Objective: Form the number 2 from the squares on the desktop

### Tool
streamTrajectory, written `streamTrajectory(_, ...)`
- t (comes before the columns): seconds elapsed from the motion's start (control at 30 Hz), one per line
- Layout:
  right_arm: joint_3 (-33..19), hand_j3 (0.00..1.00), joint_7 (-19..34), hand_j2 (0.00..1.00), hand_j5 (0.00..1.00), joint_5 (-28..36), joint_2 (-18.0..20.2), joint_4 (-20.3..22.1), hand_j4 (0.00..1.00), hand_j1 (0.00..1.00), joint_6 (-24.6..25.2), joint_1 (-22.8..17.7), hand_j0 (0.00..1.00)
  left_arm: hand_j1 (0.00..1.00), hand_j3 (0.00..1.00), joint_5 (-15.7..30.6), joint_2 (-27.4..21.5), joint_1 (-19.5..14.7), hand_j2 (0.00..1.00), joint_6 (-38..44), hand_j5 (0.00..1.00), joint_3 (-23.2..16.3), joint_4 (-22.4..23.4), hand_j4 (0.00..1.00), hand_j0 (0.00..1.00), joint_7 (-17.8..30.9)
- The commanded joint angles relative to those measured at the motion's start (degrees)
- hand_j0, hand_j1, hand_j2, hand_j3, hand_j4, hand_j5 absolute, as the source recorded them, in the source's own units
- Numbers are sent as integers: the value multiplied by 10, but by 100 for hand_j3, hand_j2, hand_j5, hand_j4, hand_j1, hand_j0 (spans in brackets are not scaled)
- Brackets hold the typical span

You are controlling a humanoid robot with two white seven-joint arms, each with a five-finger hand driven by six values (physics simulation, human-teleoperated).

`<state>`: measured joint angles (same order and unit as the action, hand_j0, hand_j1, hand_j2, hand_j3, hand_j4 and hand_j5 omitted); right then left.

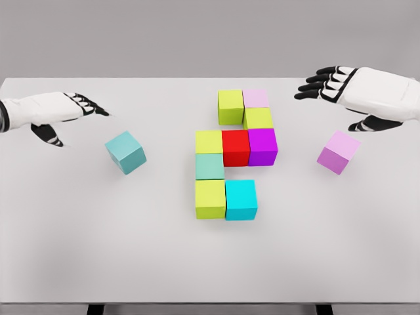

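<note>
On the white tabletop, head view, nine cubes form a partial 2: top row, right side, middle row, left side and a bottom row that looks one cube short. A loose teal cube lies left, a loose lilac cube right. Left hand and right hand hover spread, holding nothing. No writing shows.

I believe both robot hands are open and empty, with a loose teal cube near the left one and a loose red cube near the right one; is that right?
Not quite: the loose cube near the right robot hand is light purple, not red, as the head view shows. The red cube sits inside the assembled group. The rest holds: both hands are open and empty, and the teal cube lies near the left robot hand.
</note>
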<state>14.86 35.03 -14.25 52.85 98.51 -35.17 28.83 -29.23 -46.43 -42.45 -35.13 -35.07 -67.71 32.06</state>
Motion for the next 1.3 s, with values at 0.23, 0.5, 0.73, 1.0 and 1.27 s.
streamTrajectory(0.23,-76,100,0,100,100,10,37,-82,100,100,2,-24,100,100,100,-13,49,-27,100,1,100,-44,15,100,100,4)
streamTrajectory(0.5,70,100,0,100,100,-40,33,-68,100,100,2,14,100,100,100,-50,82,-27,100,1,100,-59,13,100,100,5)
streamTrajectory(0.73,115,100,0,100,100,-108,33,-75,100,100,2,24,100,100,100,-50,90,-26,100,1,100,-67,14,100,100,5)
streamTrajectory(1.0,170,100,0,100,100,-161,18,-106,100,100,2,48,100,100,100,-50,93,-26,100,1,100,-71,14,100,100,5)
streamTrajectory(1.27,174,100,0,100,100,-185,-15,-159,100,100,2,66,100,99,99,-48,93,-26,99,1,99,-71,12,99,99,5)
